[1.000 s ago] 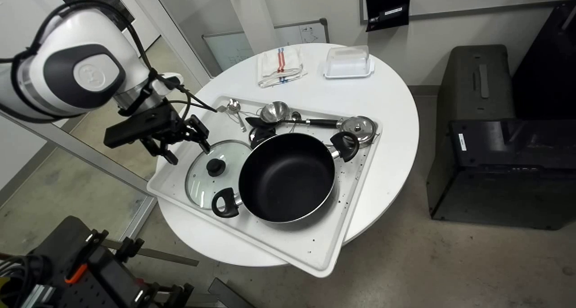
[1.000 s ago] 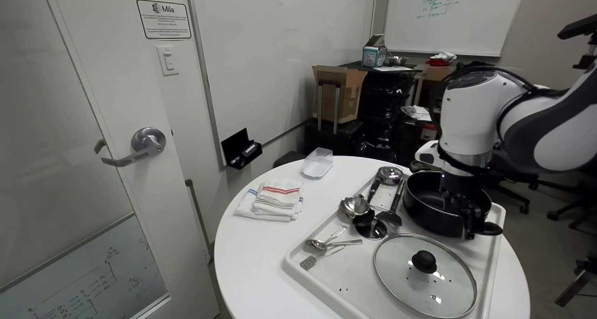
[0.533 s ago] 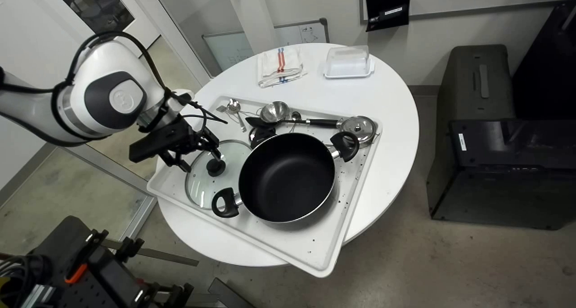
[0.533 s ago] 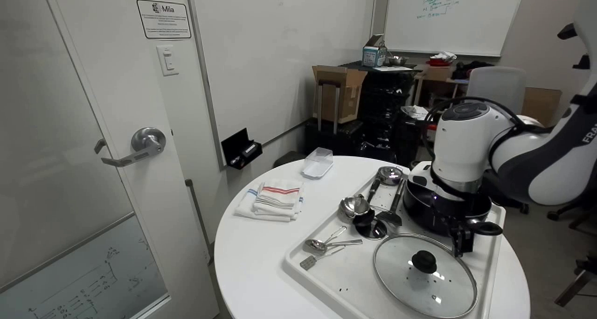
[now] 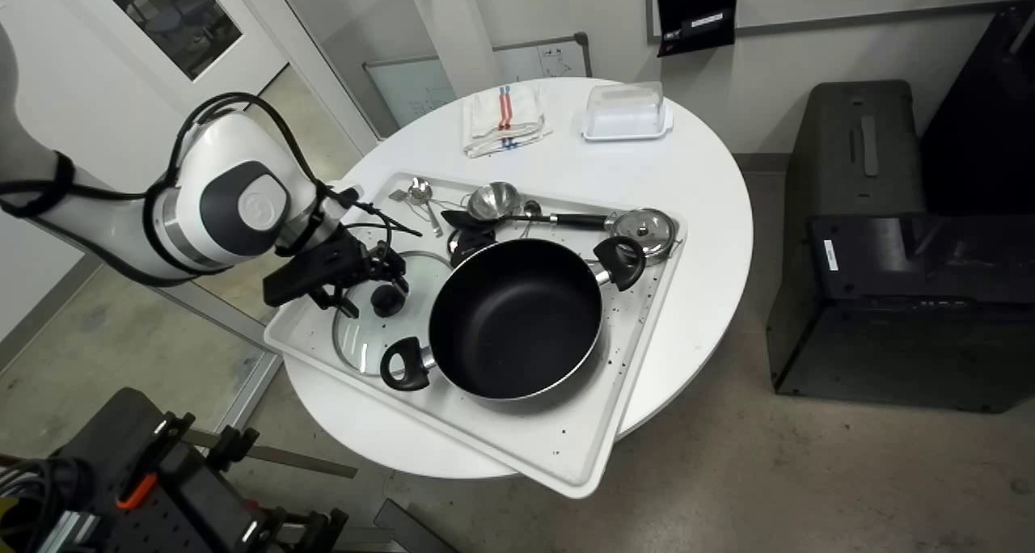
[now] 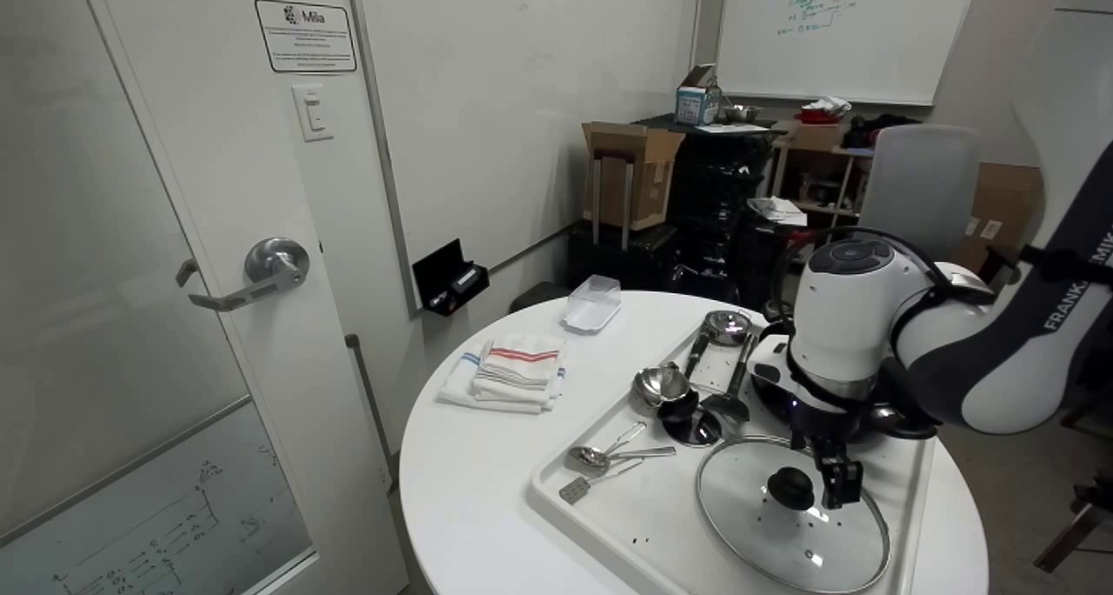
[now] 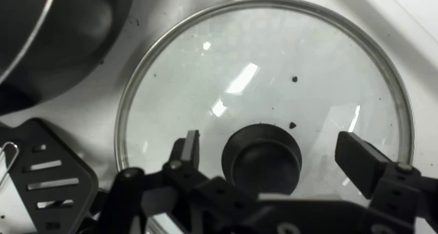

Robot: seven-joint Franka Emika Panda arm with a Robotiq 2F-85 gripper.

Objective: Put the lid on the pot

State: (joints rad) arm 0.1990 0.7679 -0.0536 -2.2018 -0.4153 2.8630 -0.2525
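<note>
The lid [image 5: 368,339] is a clear glass disc with a metal rim and black knob. It lies flat on the white tray beside the pot, knob up; it also shows in an exterior view [image 6: 748,512] and in the wrist view [image 7: 273,49]. The wide black pot [image 5: 517,318] stands upright and uncovered on the tray. In an exterior view the arm hides most of it. Its wall shows at the upper left of the wrist view [image 7: 78,56]. My gripper [image 5: 378,298] is open above the lid. In the wrist view the knob appears between the fingers, with gaps on both sides.
The white tray [image 5: 566,448] also holds metal spoons, a ladle bowl [image 5: 493,201], a small strainer-like metal piece [image 5: 644,228] and a black slotted turner [image 7: 58,182]. One pot handle [image 5: 404,365] overhangs the lid's edge. Folded towels [image 5: 505,120] and a clear-covered dish [image 5: 627,112] stand farther back.
My gripper has moved mostly straight down, to over the lid's knob. It stays open. The lid and pot have not moved.
</note>
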